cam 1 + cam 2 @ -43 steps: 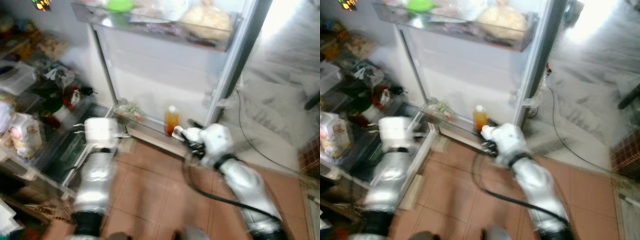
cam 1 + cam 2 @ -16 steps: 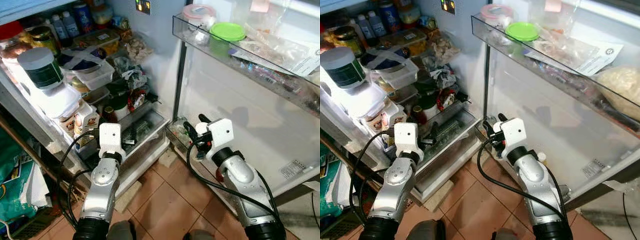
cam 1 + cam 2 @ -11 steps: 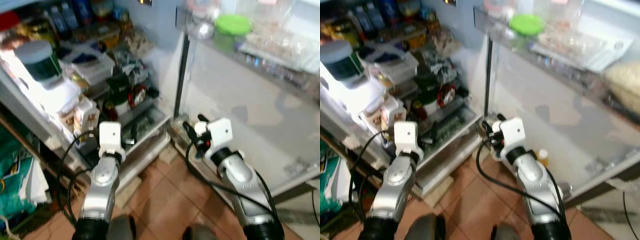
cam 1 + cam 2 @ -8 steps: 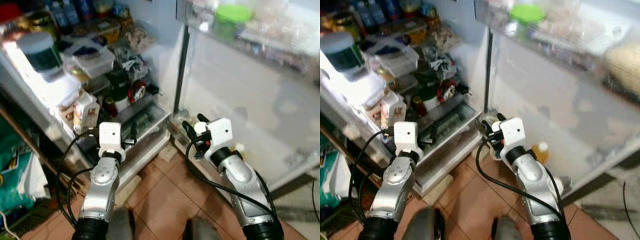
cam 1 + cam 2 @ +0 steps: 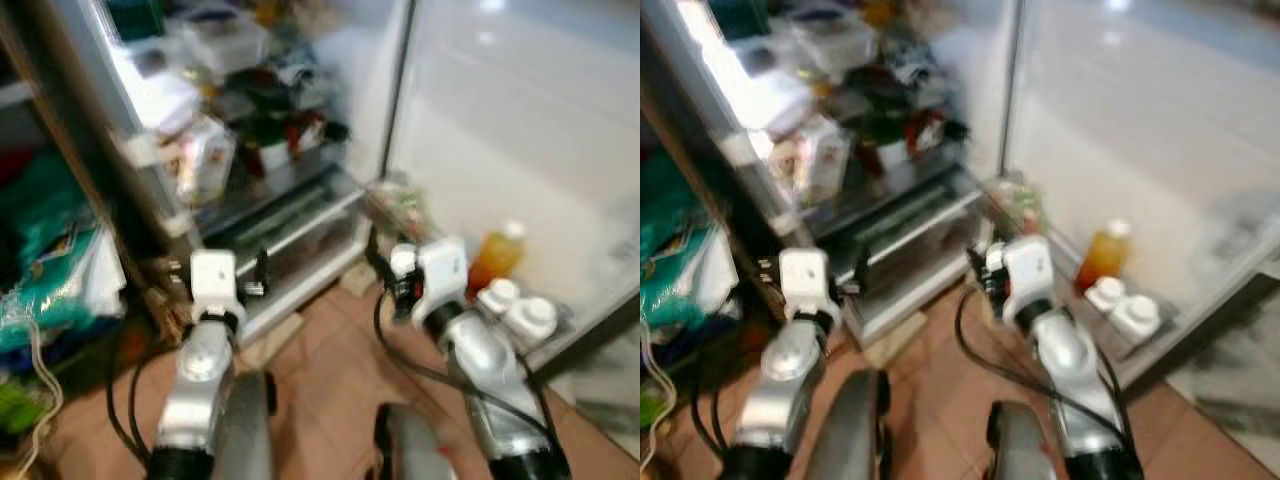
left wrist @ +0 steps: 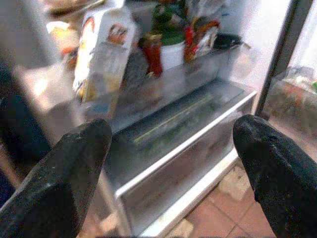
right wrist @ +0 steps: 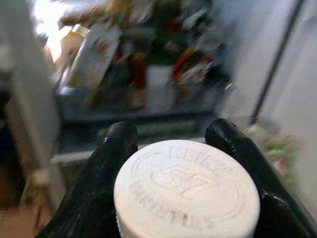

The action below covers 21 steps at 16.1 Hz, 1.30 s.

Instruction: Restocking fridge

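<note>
View dipped lower; right gripper (image 7: 173,144) clamps round embossed white cap (image 7: 187,196).

Fridge shelves (image 5: 240,100) packed tight; door shelf (image 5: 560,320) has gaps beside orange bottle (image 5: 493,255) and two white-capped bottles (image 5: 515,310).

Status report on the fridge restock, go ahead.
Right end effector shut on white-capped bottle, low before the open fridge. Left end effector open, empty, facing the crisper drawer. Orange bottle already in door shelf.
</note>
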Tool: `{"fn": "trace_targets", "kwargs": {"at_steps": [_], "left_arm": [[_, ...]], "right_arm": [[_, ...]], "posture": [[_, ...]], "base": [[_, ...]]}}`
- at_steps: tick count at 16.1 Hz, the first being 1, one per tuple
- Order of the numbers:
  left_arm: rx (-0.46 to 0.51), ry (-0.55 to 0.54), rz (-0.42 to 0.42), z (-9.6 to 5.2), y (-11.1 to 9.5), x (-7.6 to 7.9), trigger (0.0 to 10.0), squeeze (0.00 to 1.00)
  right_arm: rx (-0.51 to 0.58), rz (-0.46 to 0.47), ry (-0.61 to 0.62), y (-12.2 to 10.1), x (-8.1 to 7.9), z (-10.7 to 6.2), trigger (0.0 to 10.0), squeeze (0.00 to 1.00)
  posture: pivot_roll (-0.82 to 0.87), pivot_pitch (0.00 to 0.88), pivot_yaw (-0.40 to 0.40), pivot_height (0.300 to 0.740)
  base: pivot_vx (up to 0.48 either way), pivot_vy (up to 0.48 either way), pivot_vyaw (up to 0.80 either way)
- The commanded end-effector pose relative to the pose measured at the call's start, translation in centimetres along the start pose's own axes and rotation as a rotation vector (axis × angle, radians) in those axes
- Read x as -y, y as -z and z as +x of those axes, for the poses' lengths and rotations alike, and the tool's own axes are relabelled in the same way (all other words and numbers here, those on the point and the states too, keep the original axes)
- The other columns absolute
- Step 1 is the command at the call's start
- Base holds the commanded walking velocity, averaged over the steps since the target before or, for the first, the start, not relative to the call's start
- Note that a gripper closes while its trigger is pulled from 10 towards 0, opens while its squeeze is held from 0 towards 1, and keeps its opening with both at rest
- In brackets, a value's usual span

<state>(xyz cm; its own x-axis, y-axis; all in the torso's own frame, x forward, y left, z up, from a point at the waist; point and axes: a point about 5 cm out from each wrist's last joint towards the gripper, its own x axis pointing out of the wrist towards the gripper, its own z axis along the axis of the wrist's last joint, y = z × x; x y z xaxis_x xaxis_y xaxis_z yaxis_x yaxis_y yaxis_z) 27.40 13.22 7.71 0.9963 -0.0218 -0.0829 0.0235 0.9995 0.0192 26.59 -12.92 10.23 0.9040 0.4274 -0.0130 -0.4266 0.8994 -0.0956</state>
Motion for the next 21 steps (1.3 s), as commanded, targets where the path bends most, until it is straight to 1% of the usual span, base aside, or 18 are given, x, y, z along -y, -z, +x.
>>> {"fn": "trace_targets", "kwargs": {"at_steps": [1, 4, 9, 17, 21], "left_arm": [[0.046, -0.006, 0.009, 0.46, -1.18, 0.01, 10.0, 0.0], [0.045, -0.008, 0.004, 0.36, -1.16, -0.05, 10.0, 0.0], [0.042, -0.004, 0.005, 0.25, -1.15, 0.08, 10.0, 0.0], [0.038, -0.003, 0.001, 0.2, -1.11, 0.27, 10.0, 0.0], [0.028, -0.006, 0.005, 0.05, -1.01, 0.36, 10.0, 0.0]], "right_arm": [[0.044, -0.027, -0.003, -0.97, 0.45, -0.03, 10.0, 0.0], [0.046, -0.023, 0.009, -1.1, 0.81, 0.03, 10.0, 0.0], [0.061, -0.01, -0.008, -1.31, 0.28, 0.16, 10.0, 0.0], [0.07, -0.018, -0.02, -1.53, 0.29, 0.31, 10.0, 0.0], [0.078, -0.018, -0.035, -1.75, 0.1, 0.48, 10.0, 0.0]], "posture": [[-0.01, 0.091, 0.002, 0.63], [-0.01, 0.096, 0.0, 0.63], [-0.01, 0.104, 0.003, 0.63], [0.0, 0.11, -0.001, 0.63], [0.01, 0.121, -0.006, 0.63]], "base": [[0.0, 0.0, 0.0], [0.298, 0.0, 0.0], [0.301, 0.0, 0.0], [0.298, 0.0, 0.0], [0.0, 0.0, 0.0]]}}
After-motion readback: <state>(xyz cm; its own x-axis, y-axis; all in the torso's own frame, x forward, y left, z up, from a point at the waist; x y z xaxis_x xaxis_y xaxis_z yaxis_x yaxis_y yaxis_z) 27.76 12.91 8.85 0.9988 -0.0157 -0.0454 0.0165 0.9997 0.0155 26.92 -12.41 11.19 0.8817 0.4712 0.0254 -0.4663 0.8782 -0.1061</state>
